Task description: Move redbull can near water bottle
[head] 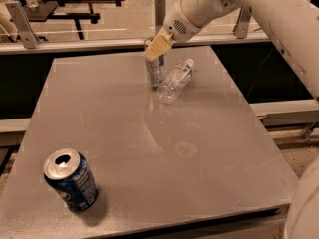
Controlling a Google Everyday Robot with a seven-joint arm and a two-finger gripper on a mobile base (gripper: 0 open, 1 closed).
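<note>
The redbull can (pixel 155 69), slim and silver-grey, stands upright at the far middle of the grey table (pixel 149 148). My gripper (pixel 156 47) comes down from the upper right and is opening around the can's top; its tan fingers (pixel 158 45) cover the rim. The water bottle (pixel 175 80), clear with a white cap, lies on its side just right of the can, its cap pointing to the far right. Can and bottle are very close or touching.
A wider dark blue soda can (pixel 71 179), opened, stands near the table's front left corner. My white arm (pixel 259 9) spans the upper right. A metal rail (pixel 75 45) runs behind the table's far edge.
</note>
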